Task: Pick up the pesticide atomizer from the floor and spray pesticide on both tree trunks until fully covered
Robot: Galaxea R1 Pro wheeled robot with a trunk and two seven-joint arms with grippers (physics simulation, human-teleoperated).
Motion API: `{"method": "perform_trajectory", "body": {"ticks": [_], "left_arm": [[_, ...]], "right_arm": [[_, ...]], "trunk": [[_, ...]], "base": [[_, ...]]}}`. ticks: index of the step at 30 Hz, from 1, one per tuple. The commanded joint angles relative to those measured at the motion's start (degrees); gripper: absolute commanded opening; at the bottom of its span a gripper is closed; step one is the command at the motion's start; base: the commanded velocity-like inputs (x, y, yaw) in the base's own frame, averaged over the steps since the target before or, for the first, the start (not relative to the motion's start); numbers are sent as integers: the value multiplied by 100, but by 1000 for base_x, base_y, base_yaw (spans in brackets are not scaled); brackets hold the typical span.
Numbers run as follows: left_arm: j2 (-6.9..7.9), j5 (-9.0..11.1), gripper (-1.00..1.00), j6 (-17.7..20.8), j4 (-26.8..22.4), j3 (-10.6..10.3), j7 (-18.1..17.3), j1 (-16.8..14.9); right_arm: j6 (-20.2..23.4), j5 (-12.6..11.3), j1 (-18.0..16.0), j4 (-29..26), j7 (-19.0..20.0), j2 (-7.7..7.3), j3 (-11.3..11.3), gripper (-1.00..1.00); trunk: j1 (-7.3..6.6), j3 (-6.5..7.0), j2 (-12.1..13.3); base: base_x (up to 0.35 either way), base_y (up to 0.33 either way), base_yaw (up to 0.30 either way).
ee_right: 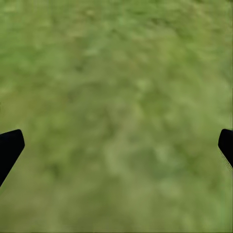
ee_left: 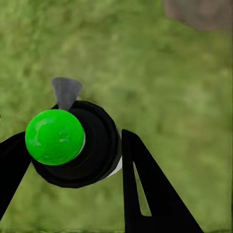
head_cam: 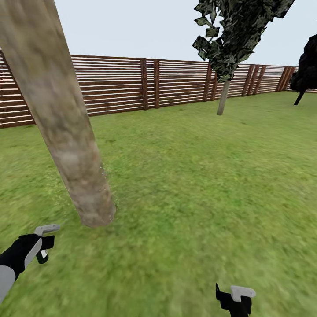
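Already you've got the pesticide atomizer (ee_left: 73, 143) clamped in the left gripper (ee_left: 73, 160), near the closest tree trunk (head_cam: 61, 119); right gripper (ee_right: 116, 145) splayed, empty over grass (head_cam: 198, 176). Spraying step: aim nozzle at trunk, sweep upward; second tree (head_cam: 229, 48) waits by the fence (head_cam: 123, 83)

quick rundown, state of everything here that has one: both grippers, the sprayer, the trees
left gripper: shut on the atomizer, jaws either side of it
black pesticide atomizer with green cap: held off the grass, grey nozzle forward
right gripper: open, jaws wide apart, nothing between them, grass below
thick mottled beige tree trunk: standing, leaning in the head view
far thin-trunked tree: upright by the brown slatted fence
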Motion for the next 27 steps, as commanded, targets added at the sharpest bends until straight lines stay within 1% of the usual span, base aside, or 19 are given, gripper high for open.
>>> {"method": "perform_trajectory", "body": {"ticks": [1,4,17,27], "left_arm": [[-1,-5,-100,-3,0,-1,-1,0],[-7,28,-100,-6,1,-2,7,0],[-11,31,-100,-7,0,-2,8,0],[-11,23,-100,-6,1,-2,16,0]], "right_arm": [[0,0,0,0,2,0,0,100],[0,0,0,0,4,0,0,100],[0,0,0,8,9,0,0,100],[0,0,0,3,8,0,0,100]], "trunk": [[0,0,0],[0,0,0],[0,0,0],[0,0,0]], "base": [[4,-271,274],[1,-272,86],[0,-272,7],[26,-272,261]]}}
